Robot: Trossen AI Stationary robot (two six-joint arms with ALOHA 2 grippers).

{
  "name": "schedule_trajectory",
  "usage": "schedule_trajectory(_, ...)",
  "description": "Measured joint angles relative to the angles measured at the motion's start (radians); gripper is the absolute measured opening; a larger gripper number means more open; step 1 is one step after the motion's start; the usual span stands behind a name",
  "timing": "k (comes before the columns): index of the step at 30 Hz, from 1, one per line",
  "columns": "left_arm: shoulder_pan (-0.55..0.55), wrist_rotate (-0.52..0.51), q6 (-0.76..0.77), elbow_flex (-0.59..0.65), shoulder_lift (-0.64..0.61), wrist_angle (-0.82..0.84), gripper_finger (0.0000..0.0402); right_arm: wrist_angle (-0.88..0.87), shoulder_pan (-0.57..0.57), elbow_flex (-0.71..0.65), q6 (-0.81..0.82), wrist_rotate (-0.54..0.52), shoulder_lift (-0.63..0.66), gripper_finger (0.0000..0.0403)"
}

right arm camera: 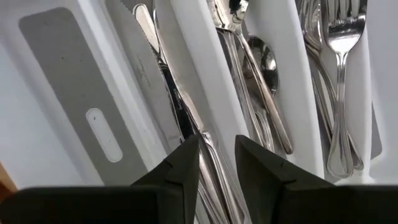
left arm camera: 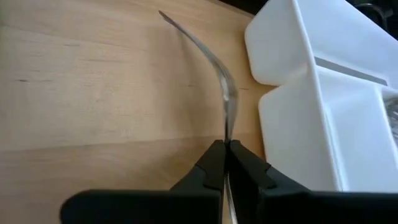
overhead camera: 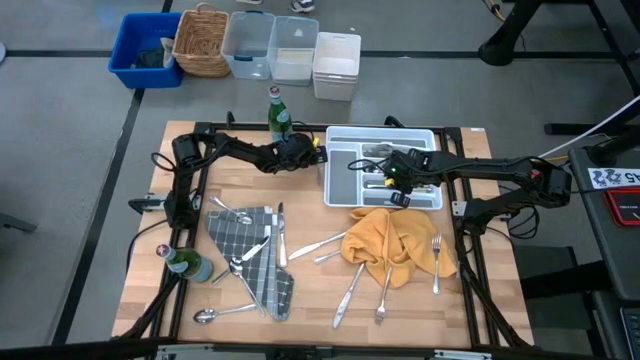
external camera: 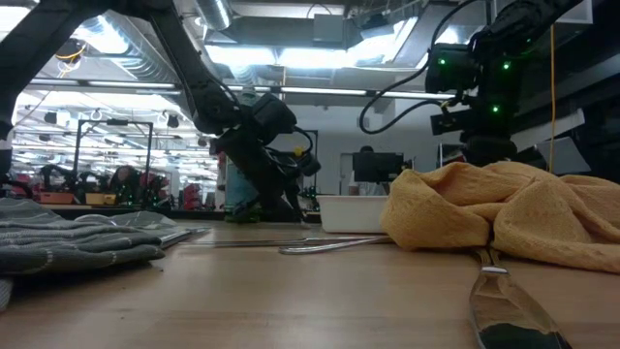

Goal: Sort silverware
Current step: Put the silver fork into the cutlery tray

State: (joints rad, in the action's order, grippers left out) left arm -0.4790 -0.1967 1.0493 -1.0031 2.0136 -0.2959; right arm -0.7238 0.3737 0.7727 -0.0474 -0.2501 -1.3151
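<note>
Butcher-block table [overhead camera: 300, 310], pale wood in narrow strips, carries everything, framed by black rails; the grey floor beyond its twelve o'clock edge holds a blue bin [overhead camera: 143, 50], a wicker basket [overhead camera: 202, 40] and clear and white plastic tubs [overhead camera: 290, 48]. The low view looks across the boards into a workshop with bright ceiling lights and cluttered benches.

A white plastic tray [overhead camera: 338, 192] with long moulded compartments sits at about one o'clock from the table's middle. A soft mustard cloth [overhead camera: 385, 240] lies crumpled at four o'clock, and a grey checked towel [overhead camera: 255, 262] lies rumpled at eight o'clock. One green glass bottle [overhead camera: 279, 115] stands at twelve o'clock, another [overhead camera: 187, 264] at the nine o'clock edge.

The silverware [overhead camera: 327, 246], slim and shiny, lies scattered across the lower half: pieces on the towel, between the two cloths, and a fork [overhead camera: 436, 262] on the cloth at four o'clock. More forks [right arm camera: 339, 74], spoons [right arm camera: 264, 62] and knives [right arm camera: 165, 68] lie lengthwise in the tray's separate slots.

The left gripper [left arm camera: 225, 149], just at nine o'clock of the tray, is pressed together on a thin curved utensil handle [left arm camera: 214, 59] that arcs above the wood. The right gripper [right arm camera: 217, 155] hovers over the tray's knife slot with its fingers spread and nothing between them.
</note>
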Motion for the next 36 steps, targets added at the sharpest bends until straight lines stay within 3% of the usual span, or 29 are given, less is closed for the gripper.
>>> schedule_trajectory(11, 0.040, 0.070, -0.027, 0.003, -0.038, 0.021, 0.0001, -0.003, 0.000, 0.000, 0.100, 0.032, 0.000, 0.0106)
schedule_trajectory(23, 0.083, 0.060, -0.159, 0.002, -0.175, 0.211, 0.0001, -0.002, 0.000, 0.000, 0.160, 0.060, 0.000, 0.0106)
schedule_trajectory(30, 0.121, 0.060, -0.171, 0.001, -0.255, 0.200, 0.0000, 0.033, 0.000, 0.000, 0.302, 0.139, 0.000, 0.0106)
schedule_trajectory(36, 0.159, 0.056, -0.171, 0.001, -0.306, 0.163, 0.0000, 0.120, 0.000, 0.000, 0.541, 0.165, 0.000, 0.0106)
